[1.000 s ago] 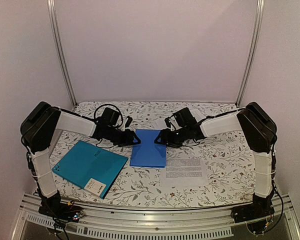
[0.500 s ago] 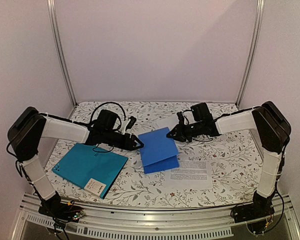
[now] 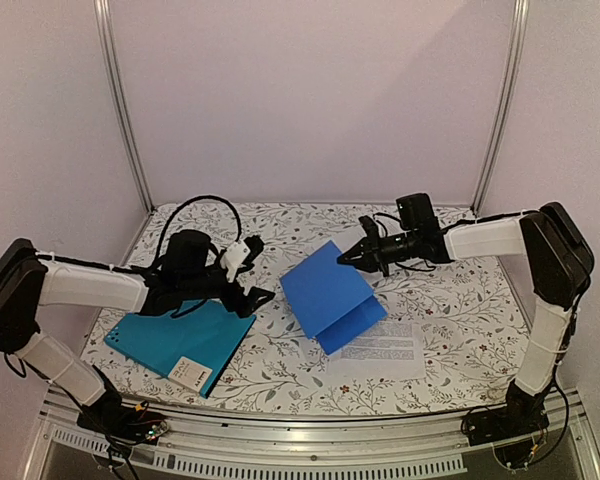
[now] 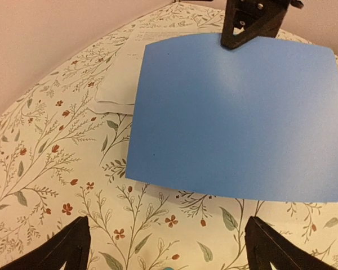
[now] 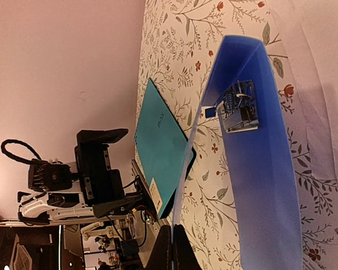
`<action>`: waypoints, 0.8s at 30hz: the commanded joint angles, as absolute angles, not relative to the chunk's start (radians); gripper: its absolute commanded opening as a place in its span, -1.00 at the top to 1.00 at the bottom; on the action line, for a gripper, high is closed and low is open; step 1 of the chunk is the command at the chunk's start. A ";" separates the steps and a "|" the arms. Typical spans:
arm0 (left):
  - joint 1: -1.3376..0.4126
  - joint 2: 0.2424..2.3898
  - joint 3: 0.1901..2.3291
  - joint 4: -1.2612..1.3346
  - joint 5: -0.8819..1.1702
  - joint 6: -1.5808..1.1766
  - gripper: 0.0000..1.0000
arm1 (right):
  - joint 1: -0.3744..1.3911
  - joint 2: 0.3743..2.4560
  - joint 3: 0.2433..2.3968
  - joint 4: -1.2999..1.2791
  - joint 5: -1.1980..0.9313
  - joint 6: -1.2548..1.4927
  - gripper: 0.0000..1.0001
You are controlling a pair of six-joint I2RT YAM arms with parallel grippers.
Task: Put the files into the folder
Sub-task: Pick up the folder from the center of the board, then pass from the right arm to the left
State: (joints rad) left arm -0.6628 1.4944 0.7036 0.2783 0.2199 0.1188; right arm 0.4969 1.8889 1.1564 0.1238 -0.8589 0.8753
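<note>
At two o'clock on the desk (image 3: 450, 320), the right gripper (image 3: 348, 258) is pressed together on the far edge of a small blue folder (image 3: 332, 295). That side is raised off the desk, and the right wrist view shows a metal clip (image 5: 239, 107) inside it. Over at nine o'clock, the left gripper (image 3: 250, 277) is spread wide and holds nothing. It hovers above the far edge of the teal folder (image 3: 175, 335), which lies shut at eight o'clock with its white label (image 3: 192, 372) at the near corner. One printed sheet (image 3: 385, 345) lies at five o'clock, partly tucked under the blue folder's near edge. A second sheet (image 4: 121, 79) lies beyond the blue folder, toward twelve o'clock.

By my reading the task has hardly begun. Neither sheet is in the blue folder, and its cover is not yet fully opened. That leaves opening the blue folder fully and sliding both sheets inside.
</note>
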 commanded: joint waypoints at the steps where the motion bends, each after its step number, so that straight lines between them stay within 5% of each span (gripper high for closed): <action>1: -0.701 1.452 0.611 0.405 0.209 0.396 -0.95 | 0.497 1.825 1.174 0.130 -0.951 0.983 1.00; 14: -0.834 1.571 0.610 0.604 0.047 0.678 -0.99 | 0.498 1.776 1.104 0.192 -0.990 1.165 1.00; 24: -0.876 1.714 0.674 0.735 0.006 0.731 -0.53 | 0.499 1.788 1.061 0.262 -1.003 1.202 1.00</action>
